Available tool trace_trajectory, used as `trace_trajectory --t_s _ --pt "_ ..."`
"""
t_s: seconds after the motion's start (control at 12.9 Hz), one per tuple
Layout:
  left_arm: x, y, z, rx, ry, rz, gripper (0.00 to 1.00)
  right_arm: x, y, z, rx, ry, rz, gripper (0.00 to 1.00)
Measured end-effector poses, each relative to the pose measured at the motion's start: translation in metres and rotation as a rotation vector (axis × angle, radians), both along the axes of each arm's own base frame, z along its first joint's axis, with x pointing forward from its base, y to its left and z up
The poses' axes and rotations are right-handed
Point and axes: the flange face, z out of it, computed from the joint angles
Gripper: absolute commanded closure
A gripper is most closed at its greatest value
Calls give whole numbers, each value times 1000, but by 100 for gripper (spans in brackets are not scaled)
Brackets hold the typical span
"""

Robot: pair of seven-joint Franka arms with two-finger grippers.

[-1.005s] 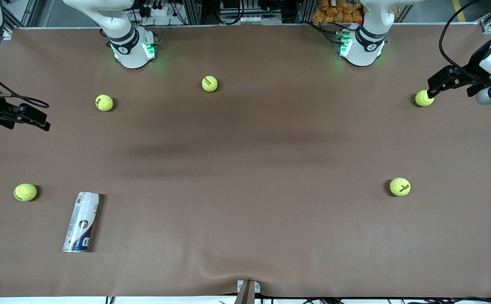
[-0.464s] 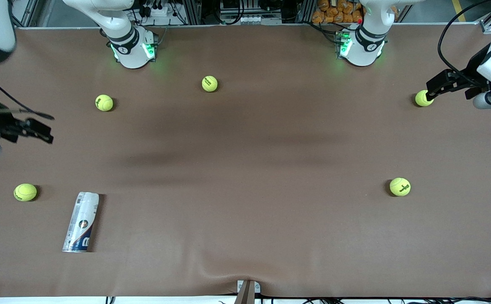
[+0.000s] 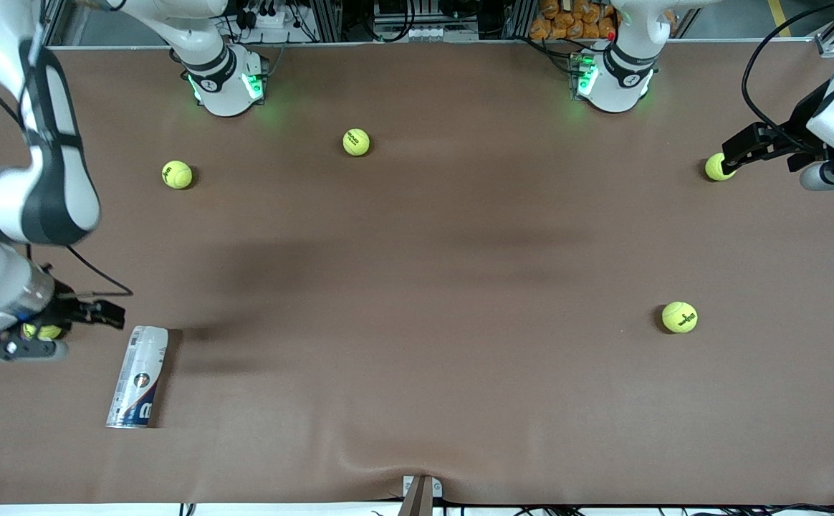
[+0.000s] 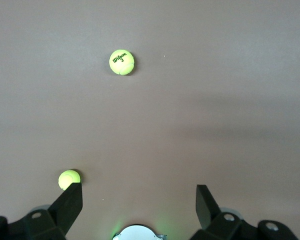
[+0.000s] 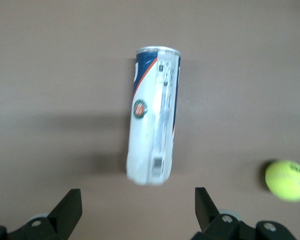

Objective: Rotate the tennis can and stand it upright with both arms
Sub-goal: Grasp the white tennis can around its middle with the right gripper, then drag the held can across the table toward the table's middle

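The tennis can (image 3: 137, 376) lies on its side on the brown table toward the right arm's end, its silvery rim end nearer the front camera. My right gripper (image 3: 110, 315) is open and empty. It hangs over the table beside the can's other end. In the right wrist view the can (image 5: 154, 115) lies lengthwise ahead of the open right gripper (image 5: 136, 207), apart from both fingers. My left gripper (image 3: 732, 153) is open and empty at the left arm's end of the table, by a tennis ball (image 3: 716, 167). In the left wrist view the left gripper (image 4: 137, 200) holds nothing.
Loose tennis balls lie on the table (image 3: 417, 287): one (image 3: 43, 331) half hidden under my right hand, also in the right wrist view (image 5: 287, 180), and others (image 3: 177, 174), (image 3: 356, 142), (image 3: 679, 317). The left wrist view shows two balls (image 4: 121, 62), (image 4: 69, 179).
My right arm has swung toward the front camera, bringing its open gripper from the table's end to just beside the can. My left gripper has barely shifted.
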Motion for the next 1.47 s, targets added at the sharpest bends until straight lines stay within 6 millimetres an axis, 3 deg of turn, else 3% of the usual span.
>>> trace_trajectory --t_s 0.31,0.46,1.24,1.31,1.39,1.47 --pt "0 0 -1 0 2 0 0 17 -34 -81 -3 -70 13 0" --pt "1 0 -1 0 2 0 0 19 -36 -111 1 -72 10 0" --pt "7 0 -12 -1 22 0 0 19 -32 -185 23 -61 -7 2" --pt "7 0 -13 -2 22 -1 0 19 -32 -189 28 -58 -18 36" --pt "7 0 -13 -2 23 -1 0 19 -32 -189 36 -58 -34 54" --pt "7 -1 -13 -2 23 -2 0 19 -32 -189 39 -60 -41 55"
